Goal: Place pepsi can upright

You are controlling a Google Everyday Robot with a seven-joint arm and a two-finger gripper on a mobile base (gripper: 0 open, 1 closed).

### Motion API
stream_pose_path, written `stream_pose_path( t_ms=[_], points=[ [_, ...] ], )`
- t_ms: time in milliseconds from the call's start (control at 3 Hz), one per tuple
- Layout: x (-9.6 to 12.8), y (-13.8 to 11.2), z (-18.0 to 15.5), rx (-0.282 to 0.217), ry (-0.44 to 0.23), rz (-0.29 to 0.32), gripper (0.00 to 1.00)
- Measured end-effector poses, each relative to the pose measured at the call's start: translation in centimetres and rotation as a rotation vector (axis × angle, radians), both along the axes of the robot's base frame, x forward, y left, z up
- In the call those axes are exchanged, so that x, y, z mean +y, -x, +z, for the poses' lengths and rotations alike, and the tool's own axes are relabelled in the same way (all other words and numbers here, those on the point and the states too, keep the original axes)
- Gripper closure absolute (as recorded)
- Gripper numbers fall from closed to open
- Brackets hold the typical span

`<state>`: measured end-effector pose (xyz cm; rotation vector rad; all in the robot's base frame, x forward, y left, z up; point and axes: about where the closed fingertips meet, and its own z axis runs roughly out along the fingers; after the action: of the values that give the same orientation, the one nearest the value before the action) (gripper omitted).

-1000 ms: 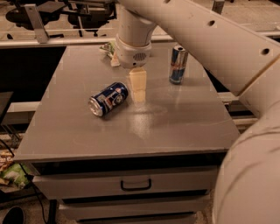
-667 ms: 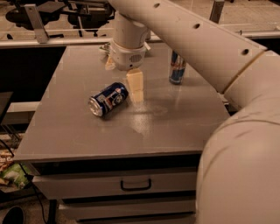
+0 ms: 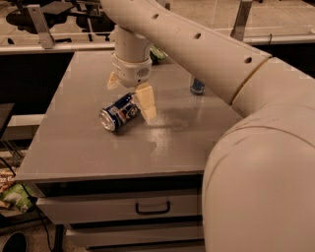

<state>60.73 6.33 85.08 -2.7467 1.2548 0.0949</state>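
The pepsi can (image 3: 120,112) lies on its side left of centre in the frame: a short, stout cylinder with a glossy dark-blue wall, a round logo and a dull silver end turned toward the lower left. My claw (image 3: 130,100) hangs directly above its upper-right end, with its two fingers spread apart and gripping nothing. The fingers are flat, cream-coloured wedges. One finger (image 3: 147,102) stands just beside the can's far end, and contact cannot be confirmed. The wrist housing (image 3: 131,69) is a smooth white cylinder, and my arm (image 3: 206,54) is a matte white tube with small round holes, running to the lower right. The tabletop (image 3: 74,138) is a flat grey sheet with a soft sheen and a pale reflection near its centre. A second blue can (image 3: 198,86) stands right of centre, half hidden by the arm. Under the tabletop sits a grey drawer with a dark handle (image 3: 152,209). Office chairs (image 3: 54,12) occupy the upper left.
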Motion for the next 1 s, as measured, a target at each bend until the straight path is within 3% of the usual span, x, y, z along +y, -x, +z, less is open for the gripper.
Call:
stream_pose_path(
  t_ms=[333,1000],
  points=[
    [0.83,0.28,-0.24,-0.002,0.006,0.034,0.15],
    [1.09,-0.24,0.52,-0.052,0.035,0.066,0.61]
  ],
)
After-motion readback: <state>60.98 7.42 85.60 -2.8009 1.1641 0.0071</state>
